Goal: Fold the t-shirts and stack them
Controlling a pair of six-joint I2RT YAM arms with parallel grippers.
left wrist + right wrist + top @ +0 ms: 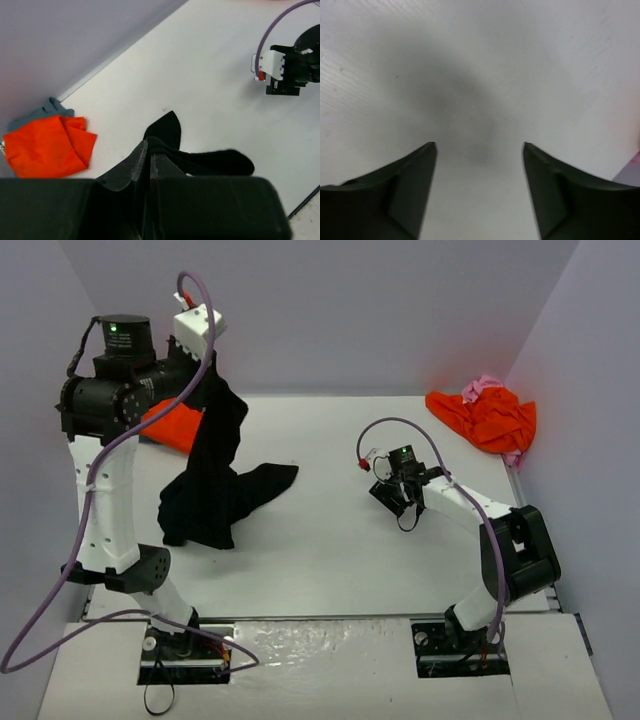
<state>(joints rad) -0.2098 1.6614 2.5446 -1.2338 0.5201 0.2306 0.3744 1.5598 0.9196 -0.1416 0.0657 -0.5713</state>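
The black t-shirt (210,490) hangs from my left gripper (211,375), which is raised above the table's left side. The shirt's lower part and one sleeve rest on the table. In the left wrist view the gripper (149,146) is shut on a fold of the black cloth (210,161). My right gripper (392,502) sits low over bare table at centre right. It is open, with nothing between its fingers (479,145). An orange t-shirt (47,145) lies folded at the back left on a blue-grey one (47,107).
A crumpled orange t-shirt (485,418) lies on a pink one (487,387) in the back right corner. Walls (330,320) close in the table at the back and on both sides. The right arm (285,70) shows in the left wrist view.
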